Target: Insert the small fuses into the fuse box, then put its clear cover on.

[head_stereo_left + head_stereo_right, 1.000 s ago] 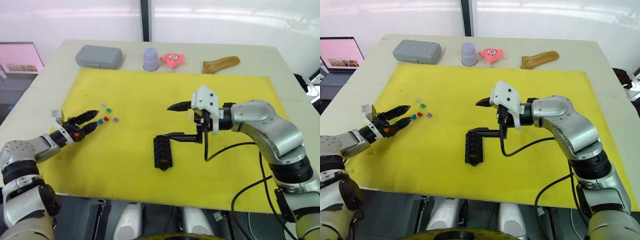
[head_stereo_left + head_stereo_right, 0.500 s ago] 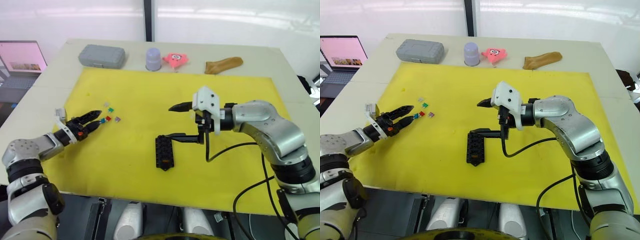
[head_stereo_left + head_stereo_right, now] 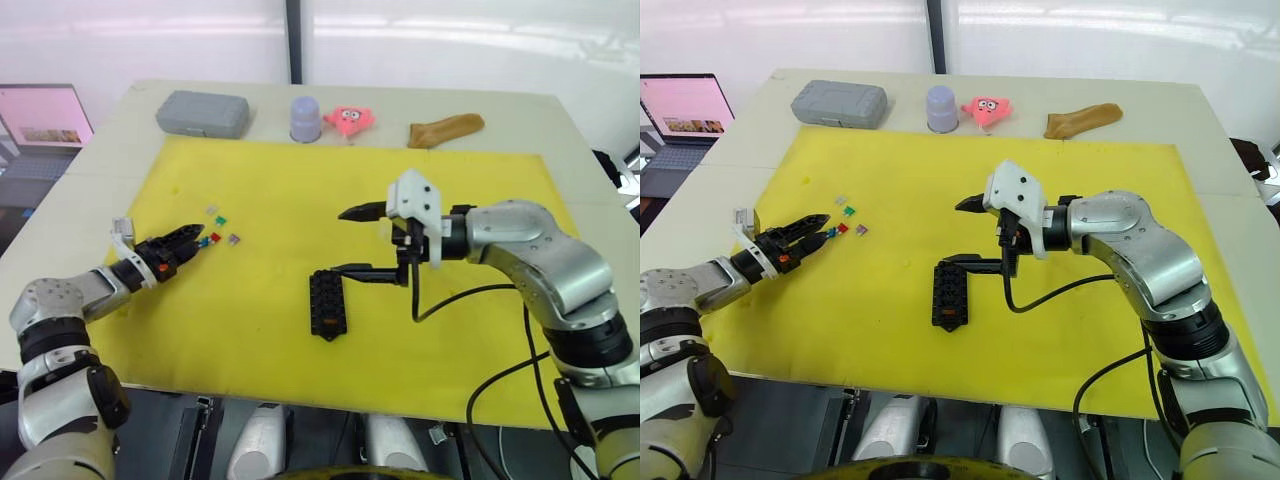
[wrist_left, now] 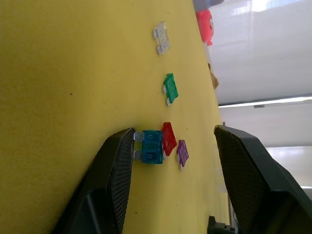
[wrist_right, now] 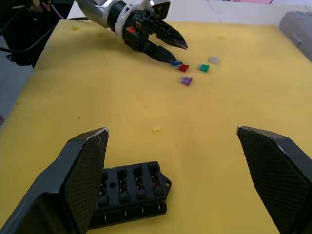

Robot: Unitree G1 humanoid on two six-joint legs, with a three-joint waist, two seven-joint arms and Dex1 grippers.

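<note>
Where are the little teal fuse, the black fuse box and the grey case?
teal fuse (image 4: 151, 146), left wrist view, middle of its body
fuse box (image 5: 131, 191), right wrist view, its slotted top
grey case (image 3: 839, 103), right eye view, middle of its lid

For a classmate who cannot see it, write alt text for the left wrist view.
The left tool is open on the yellow mat, one finger touching a teal fuse. A red fuse and a purple fuse lie just beyond it, with a green fuse and a clear fuse farther off.

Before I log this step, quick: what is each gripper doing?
Left gripper: open, one finger touching the teal fuse, nothing gripped.
Right gripper: open wide, empty, beside the fuse box.
</note>
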